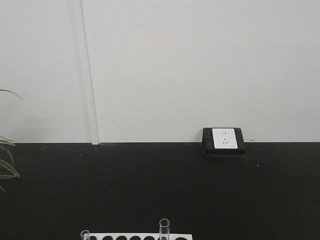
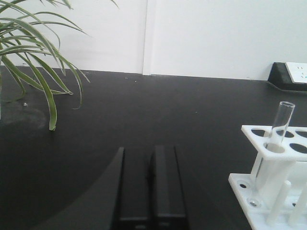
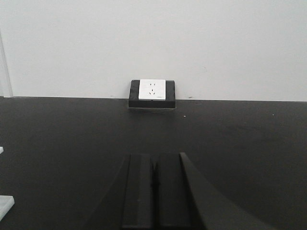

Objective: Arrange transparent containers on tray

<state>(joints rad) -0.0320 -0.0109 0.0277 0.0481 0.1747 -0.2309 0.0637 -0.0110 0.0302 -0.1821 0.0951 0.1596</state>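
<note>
Exterior front-facing view: a matte black tabletop [image 1: 160, 190] runs back to a plain white wall [image 1: 200, 65]. A white power socket [image 1: 224, 138] in a black housing sits where the two meet. Long green plant leaves [image 1: 6, 160] reach in at the left edge.

At the near bottom edge lies the top of a white rack [image 1: 137, 236] with black round holes. One clear test tube [image 1: 164, 229] stands upright in it, and a second tube's rim [image 1: 85, 234] shows at the rack's left end.

From the left wrist, the rack stands to the right of the left gripper [image 2: 149, 153], apart from it. Bare black surface stretches ahead to the wall. The gripper's fingers are pressed together with nothing between them.

The right gripper [image 3: 154, 160] faces the socket across open tabletop. Its fingers also meet at a thin seam and hold nothing.
</note>
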